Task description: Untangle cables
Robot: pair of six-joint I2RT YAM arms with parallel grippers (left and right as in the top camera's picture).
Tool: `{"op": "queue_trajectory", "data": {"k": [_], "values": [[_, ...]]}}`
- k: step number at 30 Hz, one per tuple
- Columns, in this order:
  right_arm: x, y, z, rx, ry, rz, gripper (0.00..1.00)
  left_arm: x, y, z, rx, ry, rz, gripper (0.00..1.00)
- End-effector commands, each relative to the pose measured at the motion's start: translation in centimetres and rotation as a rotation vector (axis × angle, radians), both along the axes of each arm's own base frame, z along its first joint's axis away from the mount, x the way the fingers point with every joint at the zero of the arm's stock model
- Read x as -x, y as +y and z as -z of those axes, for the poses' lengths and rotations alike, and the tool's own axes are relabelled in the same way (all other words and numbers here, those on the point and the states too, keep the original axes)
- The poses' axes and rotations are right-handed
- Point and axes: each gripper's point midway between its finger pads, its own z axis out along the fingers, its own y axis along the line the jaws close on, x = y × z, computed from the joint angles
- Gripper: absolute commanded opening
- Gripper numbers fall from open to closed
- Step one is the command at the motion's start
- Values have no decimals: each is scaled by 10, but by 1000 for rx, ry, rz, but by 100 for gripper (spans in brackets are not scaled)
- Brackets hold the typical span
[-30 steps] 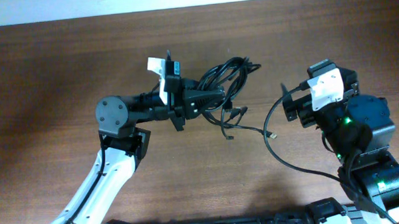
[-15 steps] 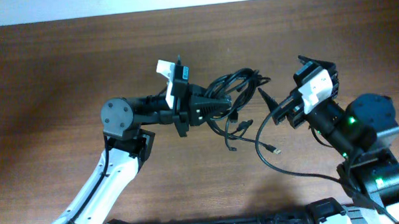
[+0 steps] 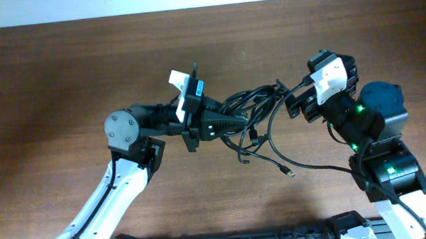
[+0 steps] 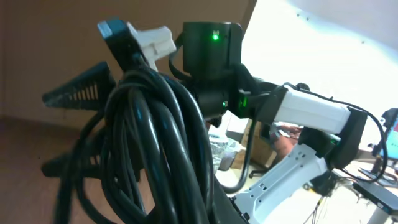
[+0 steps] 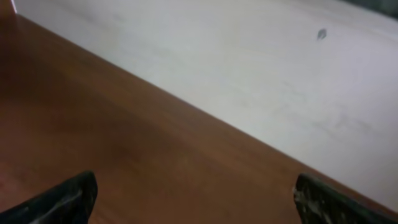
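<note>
1. In the middle of the table, the left gripper has its two fingers squeezed together on the cables. It grips the left side of the bunch.
2. In the left wrist view the cables show as a fat black bundle of loops very near the camera. They hide the left fingers.
3. The bunch sits between the two arms. Thin ends stick out on its near side, and one has a little plug.
4. One long cord curves out toward the near right. It ends in a metal plug that hangs above the wood, apart from the bunch.
5. The right gripper is just right of the bunch. Its fingers are spread wide apart with nothing between them.
6. A loop runs close by the right tips. I cannot tell if it touches them.
7. The table is brown wood. A white wall runs along its far edge.
8. Behind the bundle, the left wrist view shows the right arm with a green light on it.
</note>
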Motion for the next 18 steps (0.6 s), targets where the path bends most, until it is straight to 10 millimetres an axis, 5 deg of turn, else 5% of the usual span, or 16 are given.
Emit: {"op": "queue_trajectory", "data": {"k": [1,7,12,18], "values": [[6,4,7,-17,50,-29,100,-6,3,-17,56,-9,-73,0],[30,33,25,-67,158,-215,99,-13,3,-21,84,-46,-121,0],[39,34,44,-67,252,-227,99,-14,3,-21,87,-56,-127,0],[44,32,42,-118,278,-199,99,-31,16,-15,59,-8,-175,0]]}}
